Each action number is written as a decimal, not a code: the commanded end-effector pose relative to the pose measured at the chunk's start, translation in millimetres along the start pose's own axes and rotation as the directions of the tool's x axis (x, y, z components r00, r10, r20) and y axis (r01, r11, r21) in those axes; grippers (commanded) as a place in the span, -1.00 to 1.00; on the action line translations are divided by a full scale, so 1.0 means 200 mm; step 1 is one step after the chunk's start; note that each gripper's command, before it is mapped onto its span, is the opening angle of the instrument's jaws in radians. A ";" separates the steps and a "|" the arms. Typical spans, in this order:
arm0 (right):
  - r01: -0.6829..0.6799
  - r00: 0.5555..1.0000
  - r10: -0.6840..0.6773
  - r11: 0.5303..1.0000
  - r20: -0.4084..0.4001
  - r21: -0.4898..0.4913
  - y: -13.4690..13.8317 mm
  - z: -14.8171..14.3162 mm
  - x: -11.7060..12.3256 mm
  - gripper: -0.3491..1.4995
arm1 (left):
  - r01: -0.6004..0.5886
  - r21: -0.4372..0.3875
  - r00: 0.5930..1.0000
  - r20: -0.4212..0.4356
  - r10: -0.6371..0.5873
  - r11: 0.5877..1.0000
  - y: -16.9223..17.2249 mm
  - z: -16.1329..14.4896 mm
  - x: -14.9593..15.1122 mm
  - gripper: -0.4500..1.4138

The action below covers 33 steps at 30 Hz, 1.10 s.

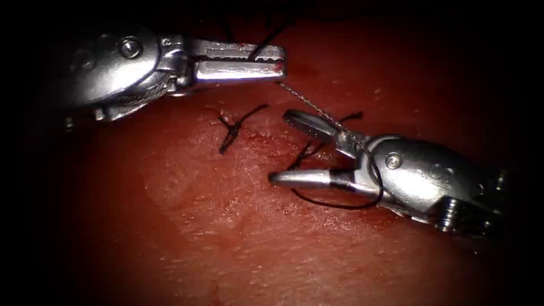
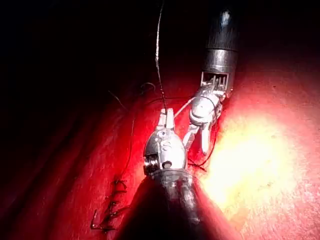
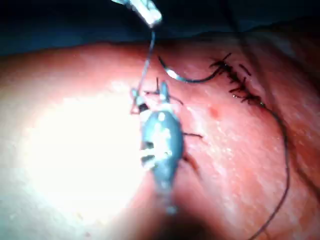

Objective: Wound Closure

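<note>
The left tool (image 1: pixel 266 61) has its fingers clenched on the thread (image 1: pixel 266 42), the right tool (image 1: pixel 294 150) is released with thread looped round it, and the needle (image 3: pixel 187 78) lies on the tissue (image 1: pixel 226 238), so I judge steady tension matters.

Black thread (image 1: pixel 266 42) was clamped between the closed jaws of the left tool (image 1: pixel 266 61); a taut strand ran from those jaws to the right tool (image 1: pixel 292 150), whose jaws stood apart with thread looped about them. The curved needle (image 3: pixel 187 78) lay on the tissue (image 1: pixel 238 226) beyond the right tool, beside the stitched cut (image 3: pixel 240 85).
</note>
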 end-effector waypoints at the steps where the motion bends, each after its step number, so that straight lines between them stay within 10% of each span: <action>1: -0.002 1.000 0.002 1.000 -0.005 0.003 -0.002 0.002 -0.002 -0.55 | -0.008 -0.002 1.000 -0.003 0.008 1.000 -0.002 0.005 -0.004 -1.00; 24: -0.081 0.985 0.059 0.988 -0.164 -0.128 -0.002 -0.001 -0.002 -0.71 | -0.033 0.082 0.998 0.061 0.028 0.996 -0.004 0.027 -0.080 -1.00; 33: -0.436 0.900 0.393 0.825 -0.190 -0.360 0.001 -0.007 -0.012 -1.00 | 0.040 0.065 0.999 0.007 -0.040 0.997 0.012 0.019 -0.079 -1.00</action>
